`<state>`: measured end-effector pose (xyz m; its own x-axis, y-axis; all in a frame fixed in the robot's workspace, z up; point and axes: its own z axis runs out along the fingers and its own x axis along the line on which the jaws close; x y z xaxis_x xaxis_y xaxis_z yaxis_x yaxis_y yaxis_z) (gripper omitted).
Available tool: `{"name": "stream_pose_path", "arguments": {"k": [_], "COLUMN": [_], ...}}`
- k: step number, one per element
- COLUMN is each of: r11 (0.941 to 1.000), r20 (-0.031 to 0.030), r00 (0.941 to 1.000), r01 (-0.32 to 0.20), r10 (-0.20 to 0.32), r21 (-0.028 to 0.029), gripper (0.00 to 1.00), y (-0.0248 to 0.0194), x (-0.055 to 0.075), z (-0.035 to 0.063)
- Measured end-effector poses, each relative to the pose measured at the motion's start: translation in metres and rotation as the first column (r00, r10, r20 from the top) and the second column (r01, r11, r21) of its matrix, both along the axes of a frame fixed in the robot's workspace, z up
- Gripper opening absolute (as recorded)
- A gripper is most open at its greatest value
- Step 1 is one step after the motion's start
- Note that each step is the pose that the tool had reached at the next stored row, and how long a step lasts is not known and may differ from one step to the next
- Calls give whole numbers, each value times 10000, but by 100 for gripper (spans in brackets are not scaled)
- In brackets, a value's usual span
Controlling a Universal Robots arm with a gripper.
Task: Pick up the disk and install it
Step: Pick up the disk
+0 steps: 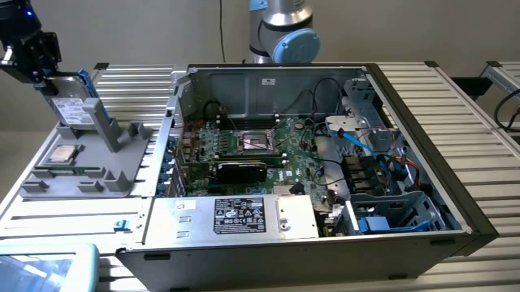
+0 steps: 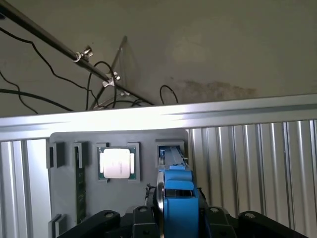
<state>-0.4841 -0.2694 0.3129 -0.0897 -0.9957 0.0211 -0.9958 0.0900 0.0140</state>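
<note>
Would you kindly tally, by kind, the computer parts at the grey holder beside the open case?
disk: 1
processor chip: 1
memory module: 1
Total: 3

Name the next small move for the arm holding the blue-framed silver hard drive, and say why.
Probably a short straight lift. The gripper is closed on the silver-grey disk in its blue plastic carrier, whose lower end seems to sit within the grey plastic holder; clearing it first avoids snagging before moving towards the open black computer case.
</note>
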Motion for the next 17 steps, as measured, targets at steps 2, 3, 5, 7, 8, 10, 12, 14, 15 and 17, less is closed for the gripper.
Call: {"name": "stream_pose_path", "arguments": {"k": [2,3,5,7,8,10,12,14,15,17], "r11": [10000,10000,10000,10000,10000,10000,10000,10000,10000,10000], "r20": [10,16,27,34,35,41,42,42,43,41], "r00": [10000,10000,10000,10000,10000,10000,10000,10000,10000,10000], "r01": [0,0,0,0,0,1,1,0,1,2], "r10": [0,0,0,0,0,-1,-1,0,-1,-2], "r21": [-1,-1,-1,-2,-2,-3,-4,-6,-7,-9], "gripper": [37,37,37,37,37,37,37,37,37,37], "y": [0,0,0,0,0,0,0,0,0,1], "x": [0,0,0,0,0,0,0,0,1,4], "z": [69,102,170,244,282,357,433,515,559,641]}}
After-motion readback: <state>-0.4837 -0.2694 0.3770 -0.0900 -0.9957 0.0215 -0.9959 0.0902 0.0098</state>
